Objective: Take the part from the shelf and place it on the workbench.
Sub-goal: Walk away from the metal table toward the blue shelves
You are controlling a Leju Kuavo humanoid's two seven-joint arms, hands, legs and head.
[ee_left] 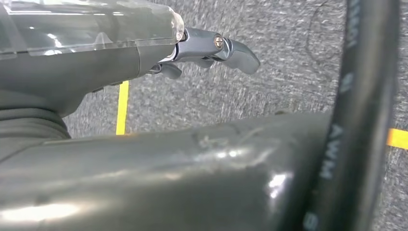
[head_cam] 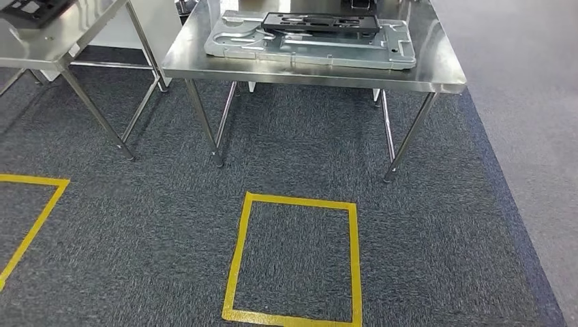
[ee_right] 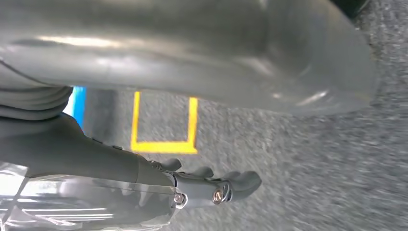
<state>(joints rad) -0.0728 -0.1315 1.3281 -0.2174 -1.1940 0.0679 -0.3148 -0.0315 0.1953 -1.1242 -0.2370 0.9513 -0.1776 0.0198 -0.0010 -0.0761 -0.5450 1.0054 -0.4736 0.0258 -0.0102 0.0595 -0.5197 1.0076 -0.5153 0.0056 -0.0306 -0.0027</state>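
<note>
A steel workbench stands ahead of me across the carpet. On it lies a flat grey metal plate, and a black moulded part rests on the plate's far side. My left hand hangs over the carpet in the left wrist view, fingers loosely stretched out and holding nothing. My right hand hangs the same way in the right wrist view, with nothing in it.
A second steel table stands at the far left with a dark object on it. A yellow taped square marks the carpet before the workbench, and another taped outline lies at the left. Lighter floor runs along the right.
</note>
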